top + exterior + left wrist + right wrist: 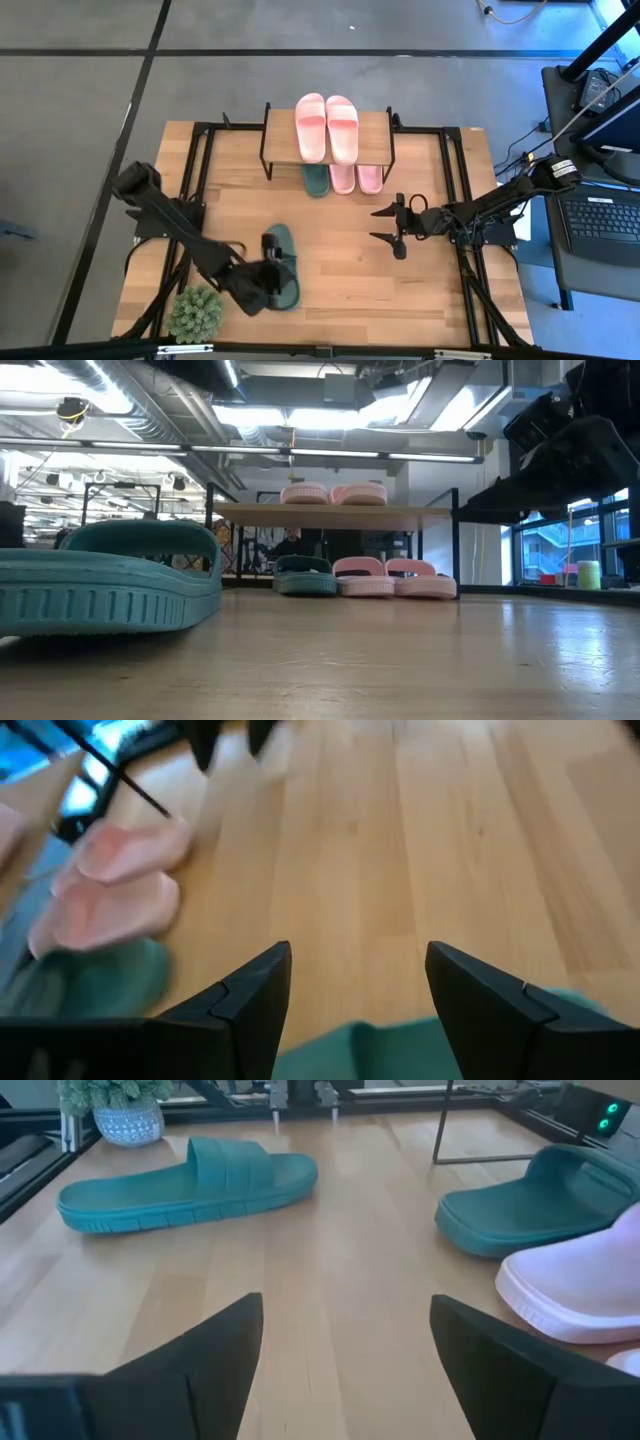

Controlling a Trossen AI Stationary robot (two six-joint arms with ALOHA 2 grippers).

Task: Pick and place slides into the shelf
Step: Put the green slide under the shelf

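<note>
The shelf (328, 150) stands at the table's far middle. Two pink slides (326, 127) lie on its top board. Below it, a green slide (316, 180) and two pink slides (357, 178) rest sole-down on the table. A second green slide (284, 268) lies loose on its sole near the table's front, and the right wrist view shows it too (190, 1180). My left gripper (272, 260) hovers open over this slide, its fingers (255, 1000) pointing toward the table's right side. My right gripper (386, 224) waits open at mid-table, right of the loose slide.
A small potted plant (196, 312) stands at the front left corner, close to my left arm. Black frame rails (200, 180) run along both table sides. Bare wood (340, 240) lies between the loose slide and the shelf. A laptop (600, 225) sits off the table's right.
</note>
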